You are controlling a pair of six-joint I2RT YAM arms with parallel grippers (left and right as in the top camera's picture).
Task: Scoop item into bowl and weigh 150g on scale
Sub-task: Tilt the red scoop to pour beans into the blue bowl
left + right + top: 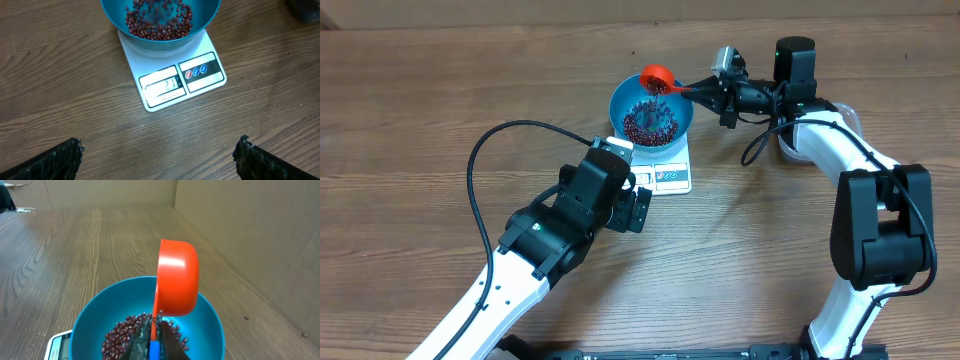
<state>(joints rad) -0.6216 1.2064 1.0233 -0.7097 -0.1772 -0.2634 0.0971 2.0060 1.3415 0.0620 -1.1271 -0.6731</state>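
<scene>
The blue bowl (618, 100) stands on the white scale (672, 180), with a heap of dark red-brown beans (650, 120) inside. My right gripper (725, 95) is shut on the handle of an orange scoop (657, 77), which is tipped on its side over the bowl's far rim. In the right wrist view the scoop (177, 277) rises above the bowl (210, 325) and beans (120, 335), its handle pinched in the gripper (152, 322). My left gripper (159, 145) is open over bare wood, short of the scale (131, 50), whose display is lit. The bowl (207, 15) and beans (155, 25) lie beyond.
A clear plastic tub (786, 146) sits at the right, mostly under the right arm. The left arm's black cable (480, 160) loops over the table at the left. A cardboard wall (250, 230) runs along the table's far side.
</scene>
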